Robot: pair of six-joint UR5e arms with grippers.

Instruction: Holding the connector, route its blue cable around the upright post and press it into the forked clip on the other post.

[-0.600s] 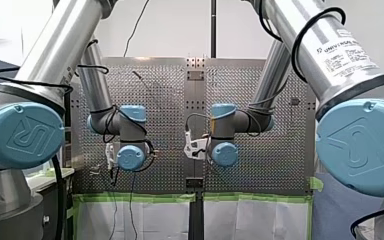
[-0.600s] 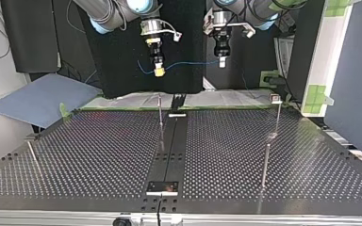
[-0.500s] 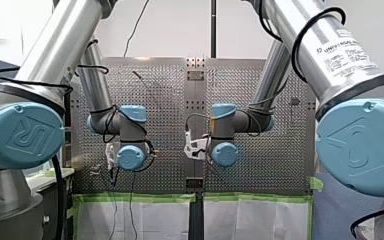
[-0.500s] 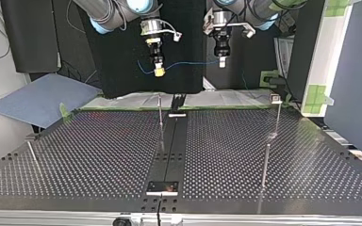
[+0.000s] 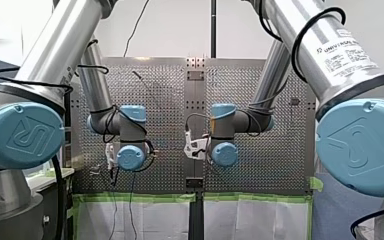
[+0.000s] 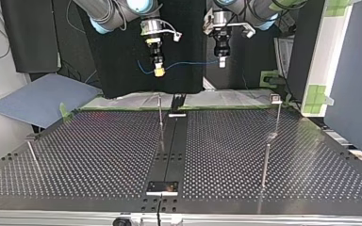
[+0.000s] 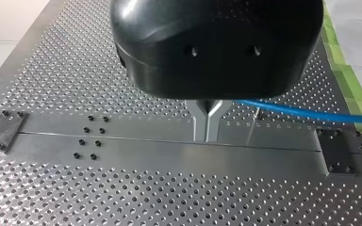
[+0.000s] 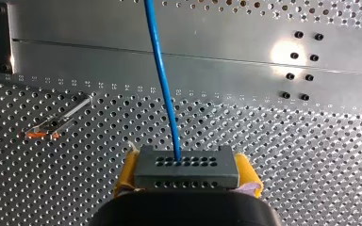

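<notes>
In the top view my right gripper (image 6: 159, 70), with yellow pads, hangs above the table's far edge, shut on the grey connector (image 8: 186, 165). The blue cable (image 8: 162, 80) leaves the connector and runs across to my left gripper (image 6: 222, 62). In the left wrist view the metal fingers (image 7: 206, 123) are pressed together and the cable (image 7: 301, 113) comes out beside them. A thin upright post (image 6: 160, 113) stands near the table's middle seam. A post with a small clip head (image 6: 275, 98) stands at the top view's right.
The perforated table (image 6: 99, 155) has a dark centre strip (image 6: 172, 146) with a small plate (image 6: 162, 187) at its near end. Another post (image 6: 265, 165) stands at the near right, and a leaning rod (image 6: 32, 154) at the left. Green tape edges the far side.
</notes>
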